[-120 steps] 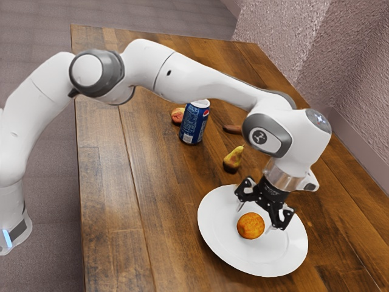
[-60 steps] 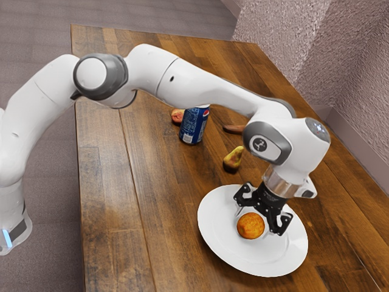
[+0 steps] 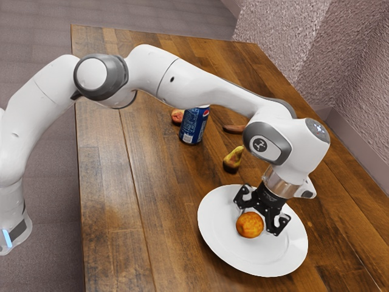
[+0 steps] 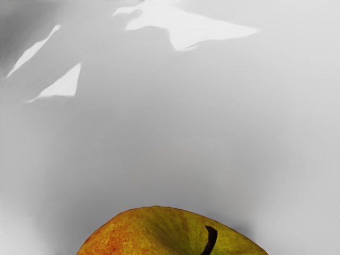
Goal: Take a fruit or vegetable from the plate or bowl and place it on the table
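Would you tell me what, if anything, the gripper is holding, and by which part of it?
The gripper appears closed on the apple, holding it by two opposite sides, at the plate.

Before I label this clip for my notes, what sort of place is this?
Perhaps a plain room set up for robot practice: a robot arm reaches over a wooden table, with a rough wall alongside.

"Where's the exterior camera?"
"Beside the arm [image 3: 200, 79], well back, looking down across the tabletop [image 3: 109, 213] to its far edge."
"The wrist one?"
"Close above the plate [image 3: 219, 243], facing down; both views share plate and fruit [image 3: 249, 225]."
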`<state>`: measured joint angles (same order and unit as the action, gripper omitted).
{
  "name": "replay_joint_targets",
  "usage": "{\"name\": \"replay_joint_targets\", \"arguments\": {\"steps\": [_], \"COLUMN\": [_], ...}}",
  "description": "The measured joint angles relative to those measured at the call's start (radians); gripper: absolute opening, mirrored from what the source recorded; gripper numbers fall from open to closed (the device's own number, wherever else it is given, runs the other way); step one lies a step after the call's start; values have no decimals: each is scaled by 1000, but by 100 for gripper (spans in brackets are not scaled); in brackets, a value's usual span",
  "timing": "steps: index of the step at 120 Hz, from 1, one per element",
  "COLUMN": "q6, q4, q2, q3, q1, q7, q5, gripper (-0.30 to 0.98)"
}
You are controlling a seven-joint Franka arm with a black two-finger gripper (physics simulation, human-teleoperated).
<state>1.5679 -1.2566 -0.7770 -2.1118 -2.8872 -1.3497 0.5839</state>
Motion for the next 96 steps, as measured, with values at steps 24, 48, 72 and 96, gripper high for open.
{"name": "replay_joint_targets", "arguments": {"steps": [24,48,72,96], "q6": [-6,-16,-63,-179], "q4": [0,0,1,-15], "q2": [4,14,99,249], "q3": [1,6,47,248], "q1": [1,2,53,454], "q7": [7,11,13,7], "q5": [2,2,-5,-44], "gripper": [33,31,31,28]}}
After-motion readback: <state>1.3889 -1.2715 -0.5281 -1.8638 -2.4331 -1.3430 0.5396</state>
